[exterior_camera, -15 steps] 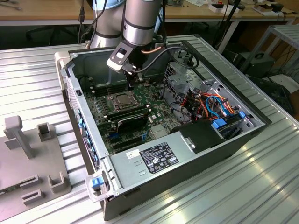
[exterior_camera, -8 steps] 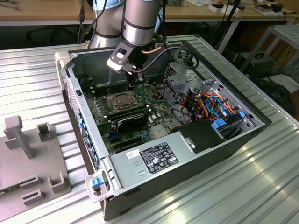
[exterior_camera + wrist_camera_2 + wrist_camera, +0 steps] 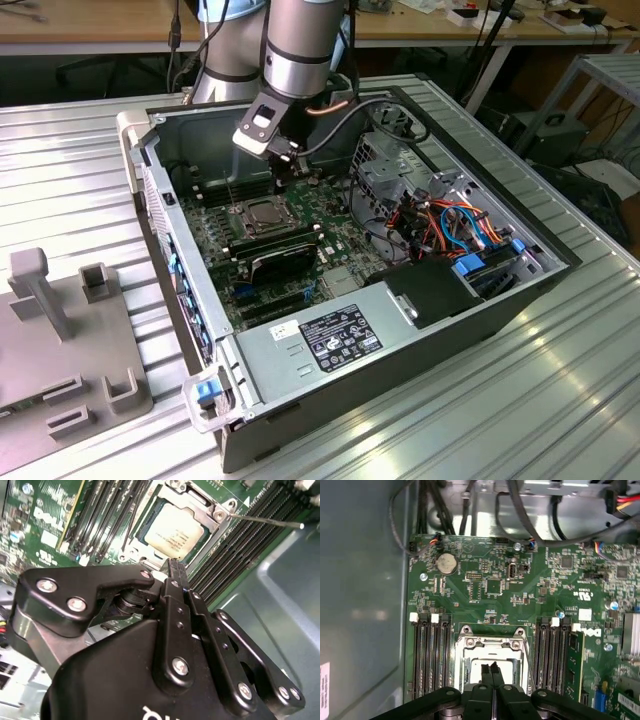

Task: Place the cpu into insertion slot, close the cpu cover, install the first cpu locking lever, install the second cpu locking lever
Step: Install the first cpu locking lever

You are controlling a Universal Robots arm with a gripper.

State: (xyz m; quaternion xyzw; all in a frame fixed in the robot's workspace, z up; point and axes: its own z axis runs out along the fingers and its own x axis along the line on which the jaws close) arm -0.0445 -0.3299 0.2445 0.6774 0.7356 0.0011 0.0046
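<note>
The cpu (image 3: 172,530) lies flat in the insertion slot (image 3: 262,217) on the green motherboard. The silvery cpu cover (image 3: 214,527) is folded down around it, its frame also in the first wrist view (image 3: 490,642). A thin metal locking lever (image 3: 265,521) sticks out free from the socket's corner, and in the exterior view it stands up (image 3: 232,195) beside the socket. My gripper (image 3: 175,566) hovers just above the socket's edge with its black fingers pressed together and nothing between them. Its tip crosses the chip (image 3: 470,667) in the first wrist view.
Long black memory slots (image 3: 432,660) flank the socket on both sides. A black shroud (image 3: 285,258) and the power supply (image 3: 335,340) sit nearer the case front. Coloured cables (image 3: 450,225) fill the exterior view's right. A grey fixture (image 3: 60,330) stands outside the case.
</note>
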